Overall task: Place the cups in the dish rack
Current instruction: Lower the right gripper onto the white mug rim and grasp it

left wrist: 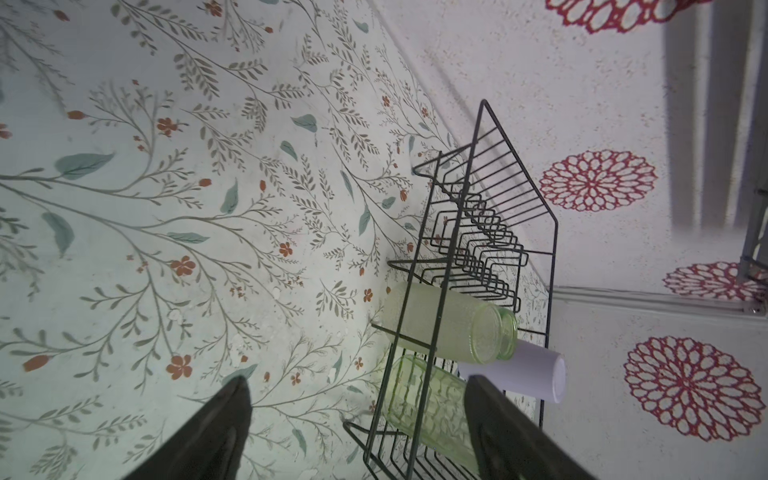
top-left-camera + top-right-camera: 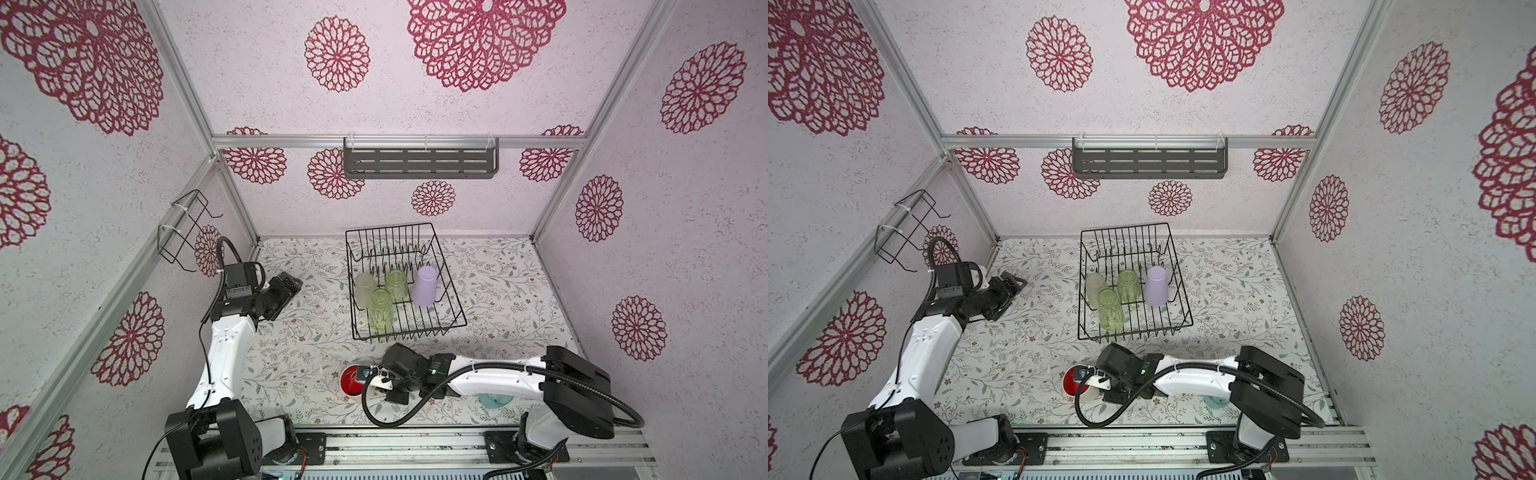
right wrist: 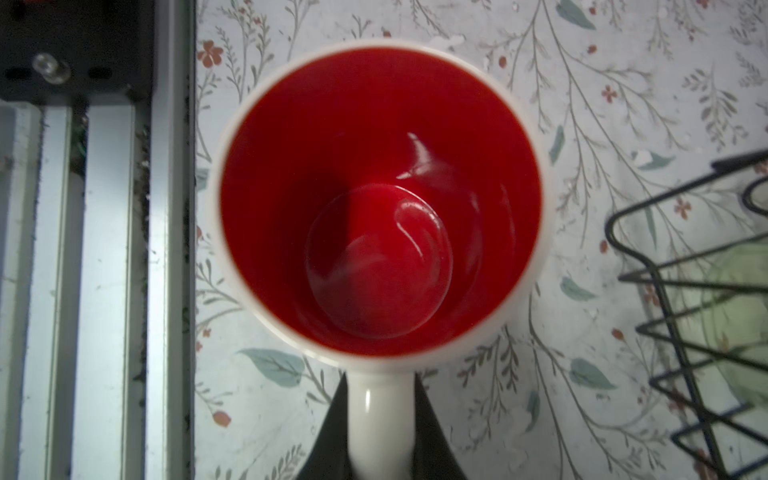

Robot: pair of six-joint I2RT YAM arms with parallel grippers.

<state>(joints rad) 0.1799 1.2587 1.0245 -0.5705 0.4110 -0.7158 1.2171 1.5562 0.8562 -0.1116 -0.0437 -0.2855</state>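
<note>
Left arm (image 2: 226,345) and right arm (image 2: 494,377), same build: white moulded shells with small screw holes, black boxy joint housings (image 2: 579,388). Round holes dot the left shoulder housing (image 2: 249,446). Black ribbed hose (image 2: 627,410) off each wrist, tied on with white zip ties (image 2: 469,368). Black camera block (image 2: 239,276) on left wrist, pale label under it. Green light (image 2: 432,369) on right wrist. Left fingers (image 1: 216,436) and right fingers (image 3: 332,444): matte black, tapered. Black base plates (image 2: 311,449), silver screws.
</note>
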